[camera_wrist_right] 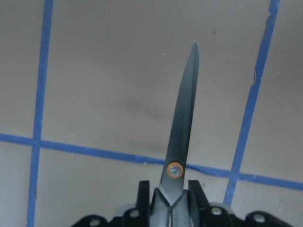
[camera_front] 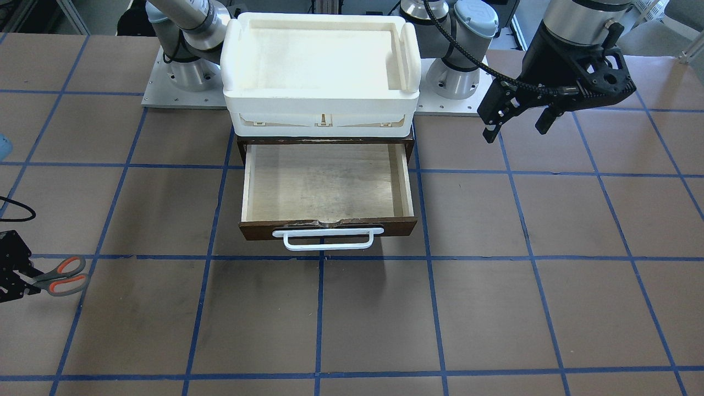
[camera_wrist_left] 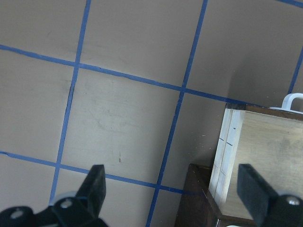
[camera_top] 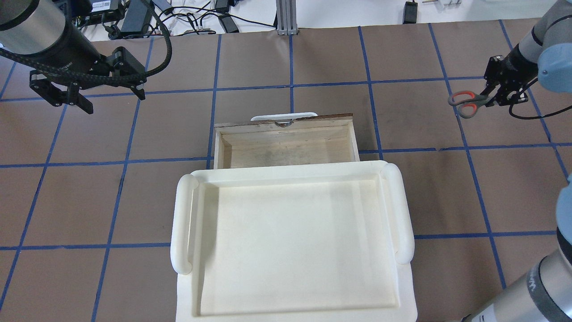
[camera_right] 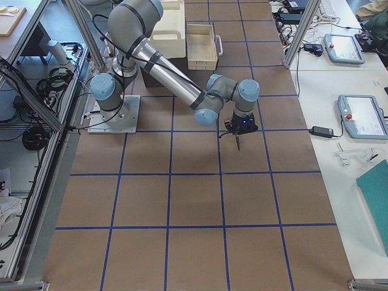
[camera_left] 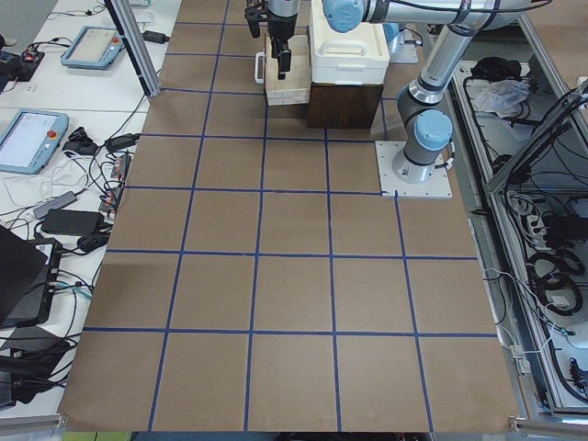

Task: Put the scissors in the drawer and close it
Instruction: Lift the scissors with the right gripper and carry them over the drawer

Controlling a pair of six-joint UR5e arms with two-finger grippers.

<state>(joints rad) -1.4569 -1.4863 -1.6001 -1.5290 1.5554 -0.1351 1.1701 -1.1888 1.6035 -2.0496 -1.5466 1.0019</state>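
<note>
Drawer (camera_front: 324, 184) open, bare plywood inside. Right gripper (camera_top: 494, 96) clamped on scissors (camera_top: 464, 103), well aside of drawer. Left gripper (camera_front: 515, 132) spread wide, empty.

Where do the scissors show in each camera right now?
Front-facing: scissors at far left edge.
Overhead: scissors upper right.
Exterior left: not in it.
Exterior right: scissors at centre, blades pointing down.
Left wrist: not in it.
Right wrist: scissors blade at centre.
Shared landmark: the open drawer, in every view but right wrist.

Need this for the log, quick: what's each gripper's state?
Left gripper: open, empty.
Right gripper: shut on the scissors.
</note>
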